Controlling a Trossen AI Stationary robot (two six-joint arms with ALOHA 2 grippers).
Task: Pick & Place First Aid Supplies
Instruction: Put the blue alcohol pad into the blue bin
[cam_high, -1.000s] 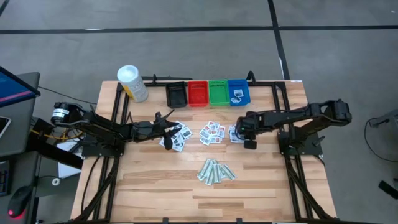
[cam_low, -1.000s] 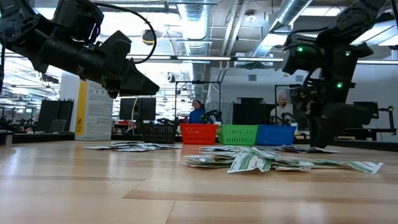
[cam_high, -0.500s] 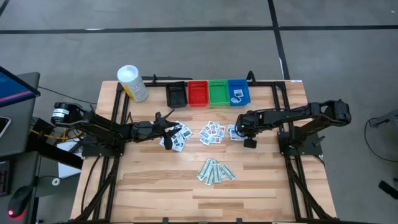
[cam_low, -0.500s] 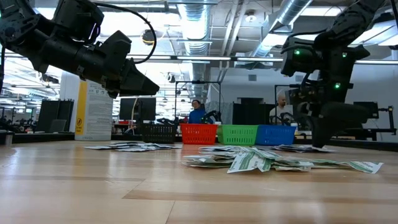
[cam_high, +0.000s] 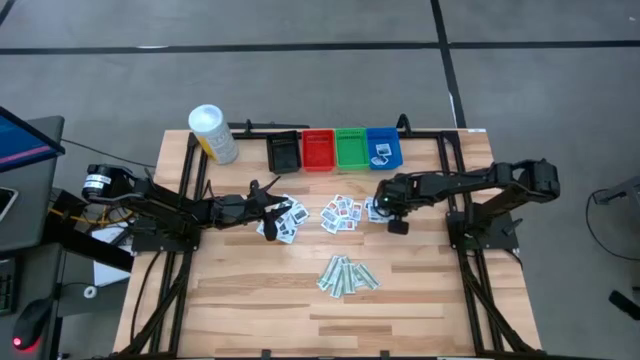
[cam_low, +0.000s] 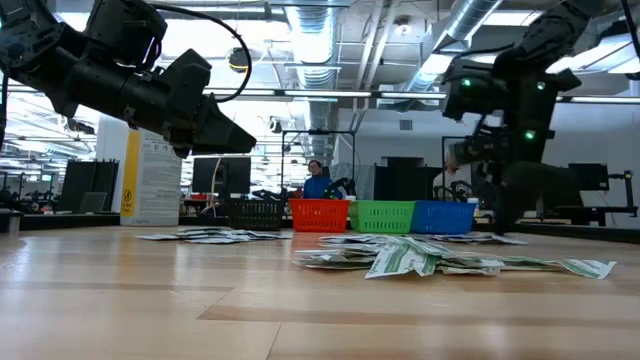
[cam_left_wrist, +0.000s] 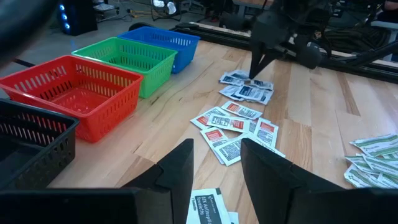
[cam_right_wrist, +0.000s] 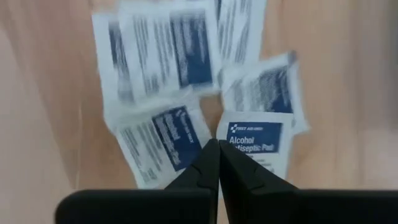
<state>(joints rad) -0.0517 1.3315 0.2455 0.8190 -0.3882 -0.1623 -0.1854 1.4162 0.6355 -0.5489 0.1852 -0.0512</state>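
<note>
White packets with blue print (cam_high: 376, 211) lie heaped on the wooden table right of centre. My right gripper (cam_high: 385, 210) points down at them, shut on an alcohol pad packet (cam_right_wrist: 256, 140). Red-print packets (cam_high: 342, 213) lie mid-table, dark-print packets (cam_high: 285, 222) lie to their left, and pale-green strips (cam_high: 347, 275) lie nearer the front. My left gripper (cam_left_wrist: 217, 168) hovers open over a dark-print packet (cam_left_wrist: 208, 208) and touches nothing. My right gripper pinches the alcohol pad packet at its edge beside the printed label (cam_right_wrist: 231, 144), between its two shut fingertips (cam_right_wrist: 208, 163). The fingers come steeply from above. I cannot tell whether the packet is clear of the packets beneath it.
Black (cam_high: 284, 152), red (cam_high: 318, 150), green (cam_high: 351, 149) and blue (cam_high: 384, 140) bins stand in a row at the far edge; a packet (cam_high: 381, 154) lies in the blue one. A white canister (cam_high: 213, 133) stands at the far left. Bare wood lies along the near edge.
</note>
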